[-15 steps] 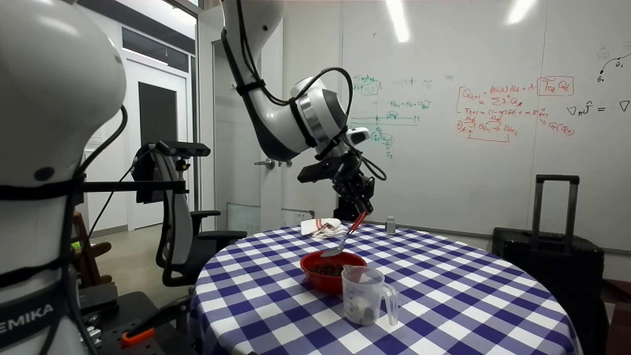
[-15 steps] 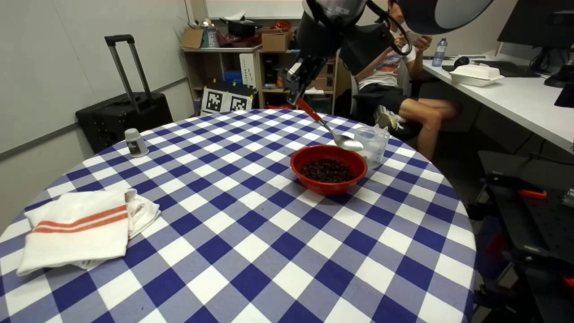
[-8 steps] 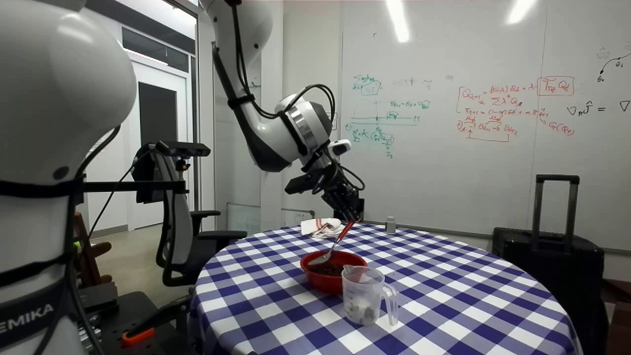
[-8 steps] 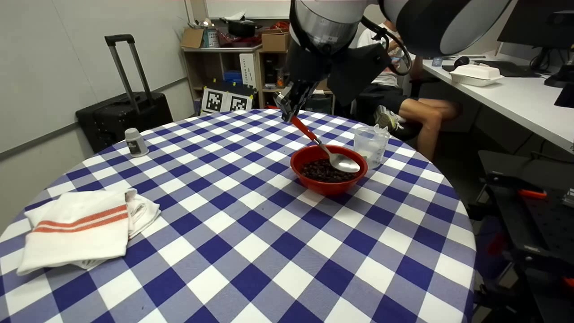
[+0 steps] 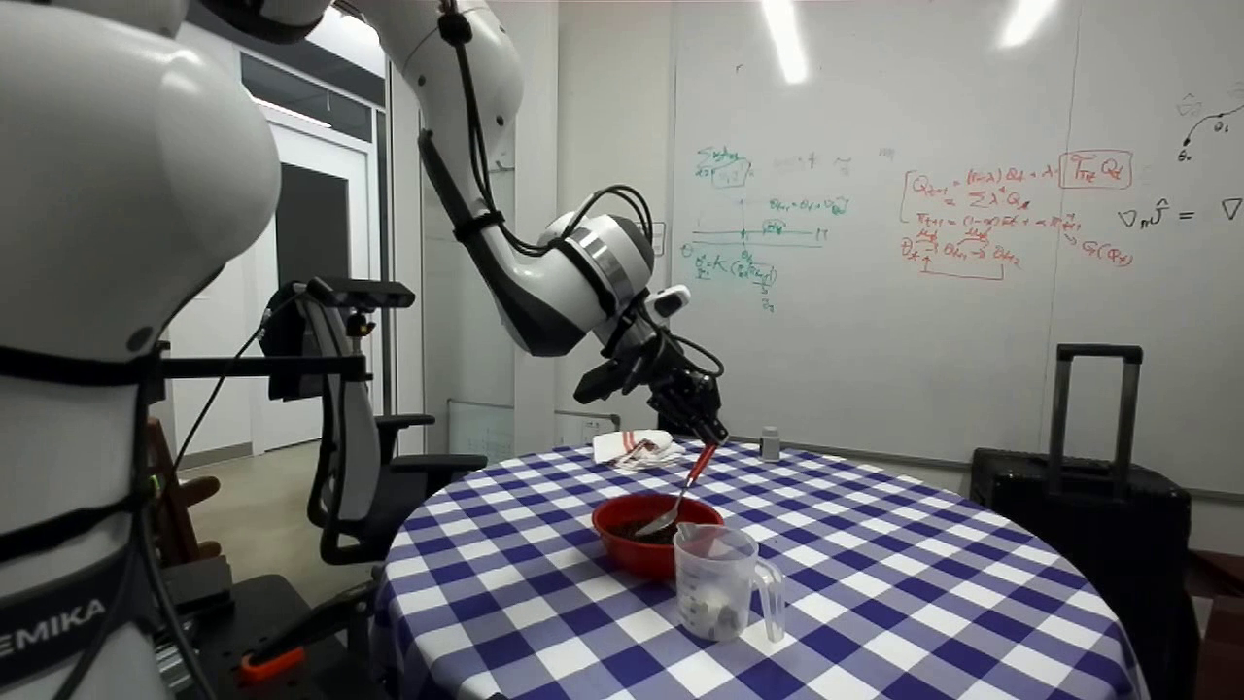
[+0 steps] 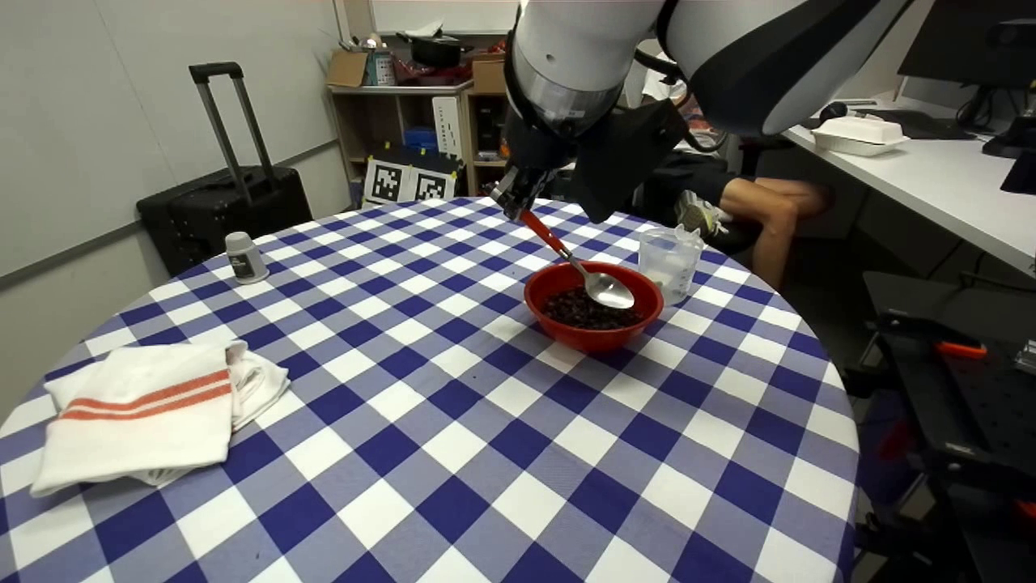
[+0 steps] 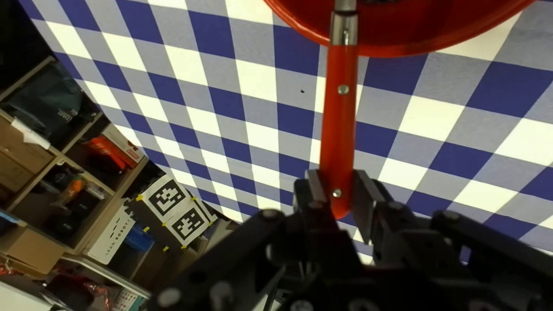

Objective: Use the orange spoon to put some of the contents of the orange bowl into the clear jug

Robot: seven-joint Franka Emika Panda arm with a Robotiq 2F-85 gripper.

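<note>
Across the lower part of both exterior views you have the checked table [image 5: 904, 574]. Your arm [image 5: 544, 292] slopes down from the top of the frame to the centre in an exterior view. Your gripper [image 7: 337, 188], at the lower centre of the wrist view, is drawn in tight on both sides of the orange spoon [image 7: 340, 112], pinching it near the end of its handle. The orange bowl [image 6: 595, 340] sits right of centre in an exterior view. Just beside it the clear jug [image 5: 716, 583] stands upright, lower centre in an exterior view, its handle to the right. Your spoon is tilted: its long axis runs nearly straight up the wrist view, and in an exterior view slants from the handle at upper left down to the steel head [image 6: 611, 291] at lower right. That head is inside the bowl; whether it touches the dark contents [image 6: 571, 309], you cannot tell.
</note>
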